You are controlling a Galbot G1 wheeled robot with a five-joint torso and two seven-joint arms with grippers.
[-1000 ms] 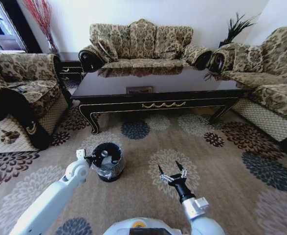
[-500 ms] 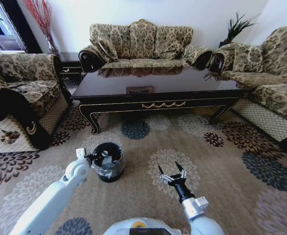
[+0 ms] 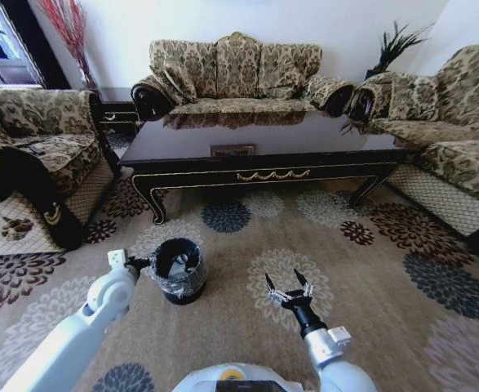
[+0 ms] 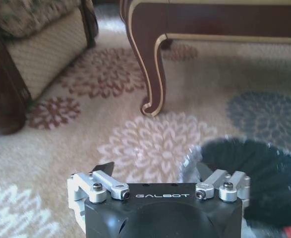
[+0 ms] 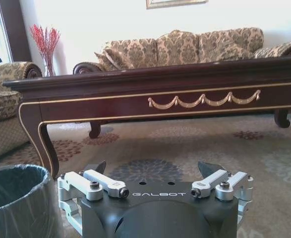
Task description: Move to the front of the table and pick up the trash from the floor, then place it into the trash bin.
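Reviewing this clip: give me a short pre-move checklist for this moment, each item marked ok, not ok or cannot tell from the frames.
1. Left gripper beside the rim of the trash bin, not over its mouth: ok.
2. Left jaws empty: ok; in the left wrist view they stand open with only carpet and the bin's edge ahead.
3. Right gripper free: ok; jaws open, nothing between them, low over the carpet to the right of the bin.
4. Bin upright with liner in place: ok; something pale lies inside it.
5. Trash left on the floor: cannot tell; none shows on the visible carpet, but part of the area under the table is hidden.
6. Robot in front of the table: ok.
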